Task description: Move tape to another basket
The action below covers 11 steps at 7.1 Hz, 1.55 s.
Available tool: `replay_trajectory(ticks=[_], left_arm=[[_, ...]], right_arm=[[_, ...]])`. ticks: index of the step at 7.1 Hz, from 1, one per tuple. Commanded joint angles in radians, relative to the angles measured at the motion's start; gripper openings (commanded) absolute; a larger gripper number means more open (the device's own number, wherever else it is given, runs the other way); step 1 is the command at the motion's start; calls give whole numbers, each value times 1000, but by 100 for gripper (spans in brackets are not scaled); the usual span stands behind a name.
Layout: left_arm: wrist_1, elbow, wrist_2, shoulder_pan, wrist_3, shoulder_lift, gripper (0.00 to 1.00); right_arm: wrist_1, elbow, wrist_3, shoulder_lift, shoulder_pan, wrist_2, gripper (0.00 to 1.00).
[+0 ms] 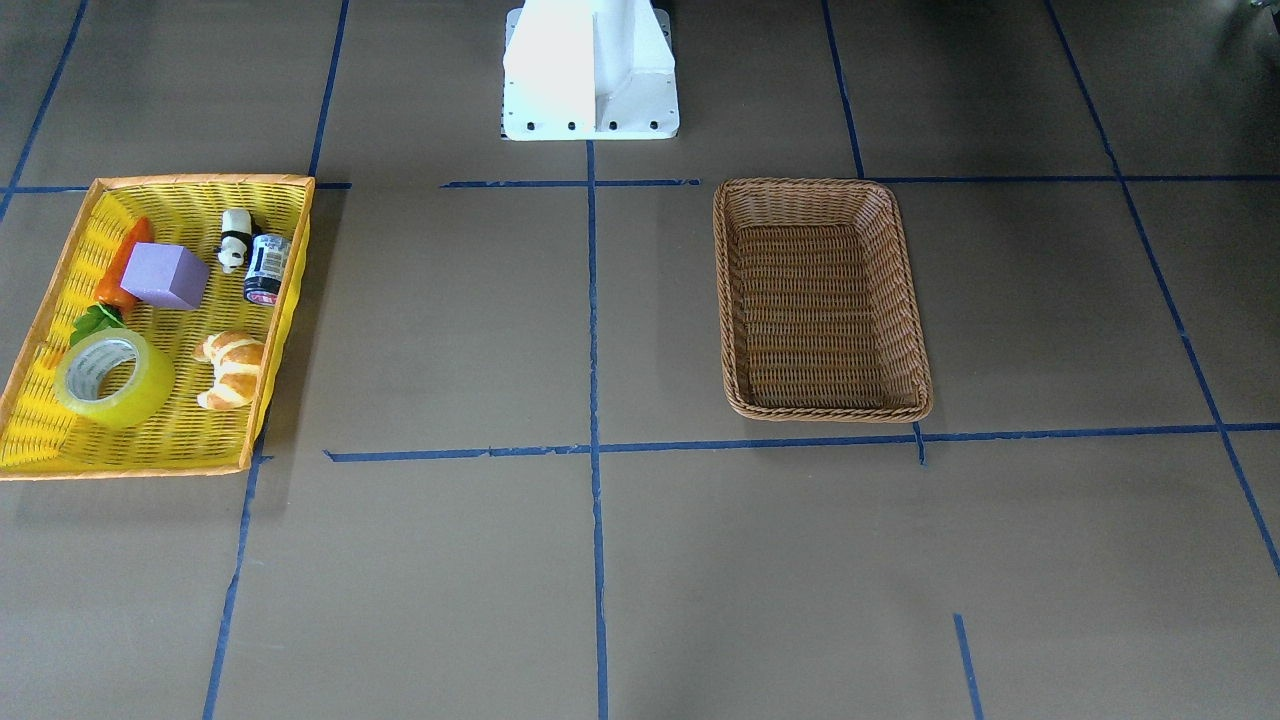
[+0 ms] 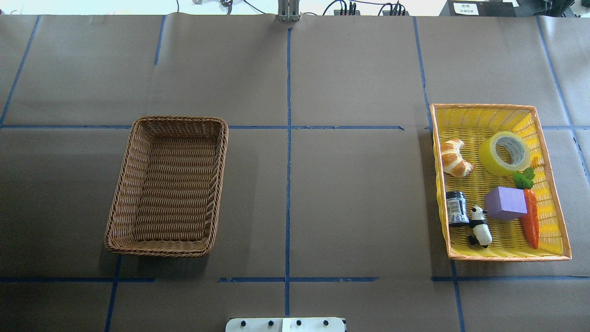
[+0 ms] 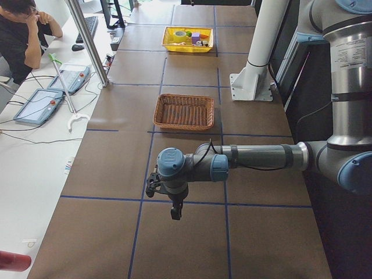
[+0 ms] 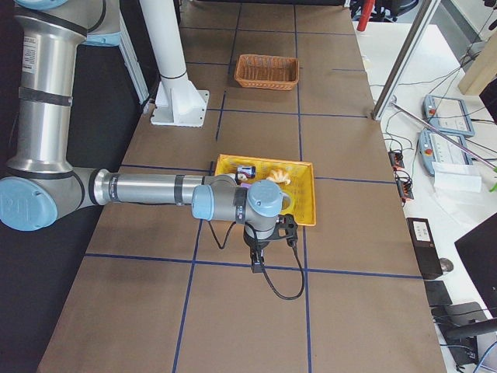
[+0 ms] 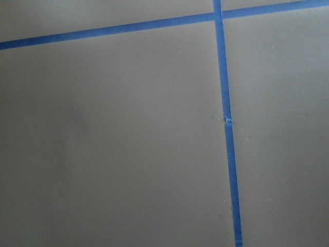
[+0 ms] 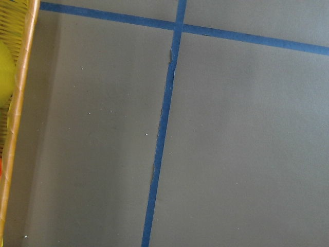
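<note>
The tape (image 1: 112,378), a yellow-green roll with a pale core, lies on its side in the yellow tray-like basket (image 1: 130,465); it also shows in the overhead view (image 2: 504,153). The brown wicker basket (image 1: 822,412) stands empty across the table, and also shows in the overhead view (image 2: 156,249). My left gripper (image 3: 173,206) hangs over bare table, well away from the wicker basket (image 3: 183,111). My right gripper (image 4: 256,256) hangs just outside the yellow basket (image 4: 304,194). Both show only in the side views, so I cannot tell whether they are open or shut.
The yellow basket also holds a croissant (image 1: 232,370), a purple cube (image 1: 177,276), a carrot (image 1: 125,262), a panda figure (image 1: 235,238) and a small can (image 1: 267,268). The white robot base (image 1: 590,70) stands at the table's edge. Blue tape lines grid the brown table.
</note>
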Motion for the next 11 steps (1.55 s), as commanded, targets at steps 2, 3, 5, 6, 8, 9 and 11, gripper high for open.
replay_trajectory(ticks=[2,3,5,6,8,9,11], left_arm=[[0,-11,1,0,2,0,100],[2,-11,5,2,0,0,100],[0,-11,8,2,-8,-5,100],[0,-11,0,2,-9,-5,100],[-2,-11,-5,2,-9,-3,100],[0,-11,-23,2,-9,-2,100],[-2,-11,-34,2,-9,5,100]], right_arm=[[0,0,-2,12,0,-2,100],[0,-1,2,40,-2,0,100],[56,15,-2,80,-26,5,100],[81,26,3,92,-79,-1,100],[87,-3,34,199,-226,-21,100],[127,-35,37,227,-250,-38,100],[242,-115,38,230,-261,-37,100]])
